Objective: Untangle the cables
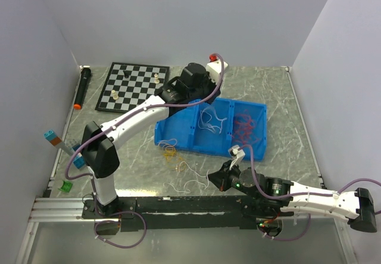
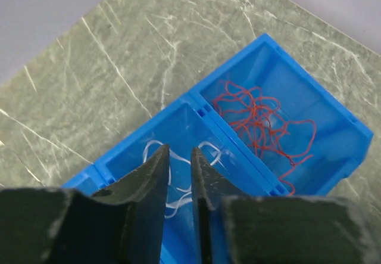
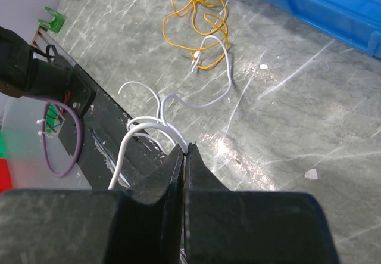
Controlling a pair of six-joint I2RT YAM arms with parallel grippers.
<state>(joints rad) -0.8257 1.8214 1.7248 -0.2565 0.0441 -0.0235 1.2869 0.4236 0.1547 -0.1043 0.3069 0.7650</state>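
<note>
Overhead, the left arm (image 1: 137, 112) reached over the blue bin (image 1: 184, 140); the left gripper (image 2: 178, 155) showed jaws narrowly apart, empty, above binned white cables (image 2: 149, 146); the right gripper (image 3: 184, 149) pinched a loose white cable (image 3: 202, 105) on the near table (image 3: 286, 115) (sorting midway, I judged), needing a lift toward that bin.

Glossy plastic bin (image 2: 309, 76), smooth white cables (image 3: 196, 105)

two arms (image 1: 134, 118), two grippers: left gripper (image 2: 178, 151), right gripper (image 3: 185, 149). one blue bin (image 1: 172, 127) with three compartments. cables (image 1: 244, 130) in three colours: one red tangle (image 1: 249, 123), one yellow tangle (image 1: 171, 154), white cables (image 1: 211, 123) in two lots; single strands too tangled to count. one chessboard (image 1: 134, 86) with a few chess pieces (image 1: 156, 77), too small to count. one black stick (image 1: 82, 88), three small blocks (image 1: 52, 137).
</note>
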